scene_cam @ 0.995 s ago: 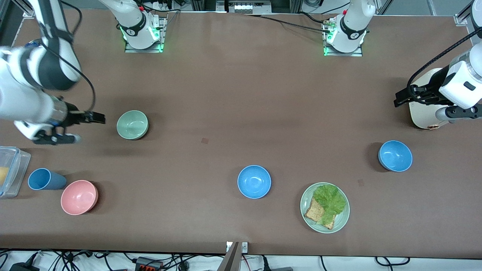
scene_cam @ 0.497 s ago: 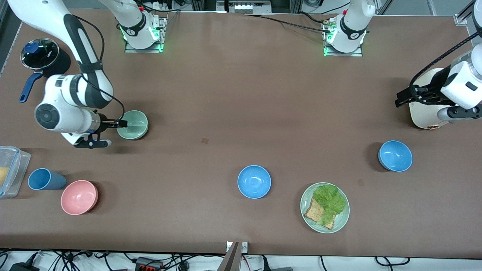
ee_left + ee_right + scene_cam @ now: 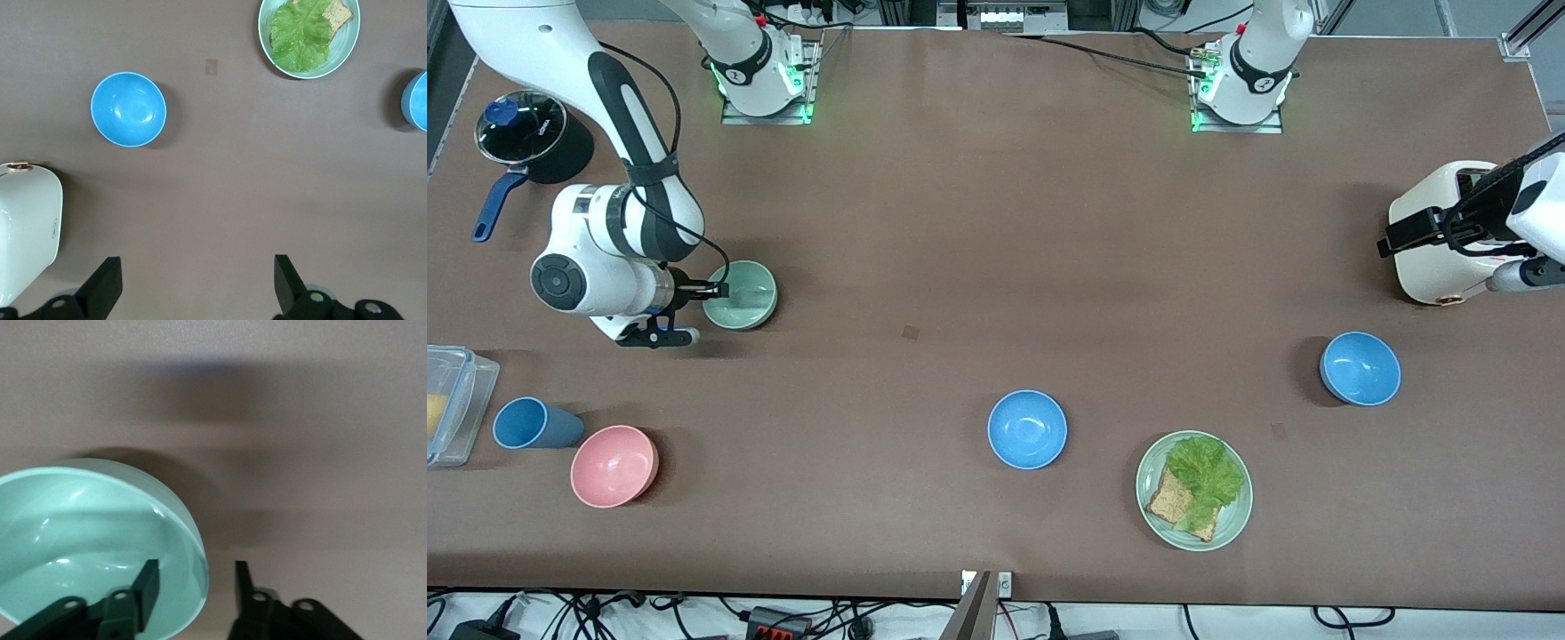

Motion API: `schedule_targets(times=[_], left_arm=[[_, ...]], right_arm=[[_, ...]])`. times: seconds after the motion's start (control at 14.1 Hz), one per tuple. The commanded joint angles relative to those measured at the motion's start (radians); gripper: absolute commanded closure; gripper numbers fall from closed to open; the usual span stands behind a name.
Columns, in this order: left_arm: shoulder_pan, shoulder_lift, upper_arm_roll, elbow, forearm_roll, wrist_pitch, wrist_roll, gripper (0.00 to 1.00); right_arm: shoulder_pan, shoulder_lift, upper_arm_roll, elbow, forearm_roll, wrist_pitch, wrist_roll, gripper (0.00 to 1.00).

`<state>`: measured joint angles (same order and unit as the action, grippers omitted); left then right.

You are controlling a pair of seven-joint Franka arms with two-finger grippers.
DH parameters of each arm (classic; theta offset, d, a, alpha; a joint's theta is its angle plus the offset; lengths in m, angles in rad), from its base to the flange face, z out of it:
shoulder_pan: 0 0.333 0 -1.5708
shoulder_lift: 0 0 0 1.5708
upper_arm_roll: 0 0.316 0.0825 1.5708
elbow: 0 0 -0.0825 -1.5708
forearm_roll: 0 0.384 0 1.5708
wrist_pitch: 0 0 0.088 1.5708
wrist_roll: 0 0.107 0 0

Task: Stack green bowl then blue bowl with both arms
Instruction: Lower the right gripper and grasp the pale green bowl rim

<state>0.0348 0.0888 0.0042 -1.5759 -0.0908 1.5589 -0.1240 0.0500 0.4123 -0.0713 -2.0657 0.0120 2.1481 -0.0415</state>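
The pale green bowl sits upright toward the right arm's end of the table. My right gripper is low at its rim, one finger inside the bowl and the other outside. The jaws stand apart, with a gap showing at the outer finger. One blue bowl lies mid-table near the front camera. A second blue bowl lies toward the left arm's end. My left gripper hangs open and empty over the white toaster.
A pale-green plate with lettuce and toast sits near the front camera. At the right arm's end are a pink bowl, a blue cup, a clear container and a black pot.
My right arm swung in to the green bowl, put its fingers astride the rim, and the fingers have narrowed. My left gripper drifted slightly toward the left arm's end, over the toaster.
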Motion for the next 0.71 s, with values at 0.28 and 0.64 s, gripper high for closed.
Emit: schedule_targets(times=[0.28, 0.64], left_arm=[[0.120, 0.156, 0.003, 0.004, 0.003, 0.003, 0.023, 0.00], [0.229, 0.380, 0.000, 0.004, 0.022, 0.295, 0.159, 0.00]], right_arm=[[0.024, -0.009, 0.010, 0.042, 0.003, -0.062, 0.014, 1.00], [0.088, -0.003, 0.143, 0.219, 0.048, -0.168, 0.058, 1.00]])
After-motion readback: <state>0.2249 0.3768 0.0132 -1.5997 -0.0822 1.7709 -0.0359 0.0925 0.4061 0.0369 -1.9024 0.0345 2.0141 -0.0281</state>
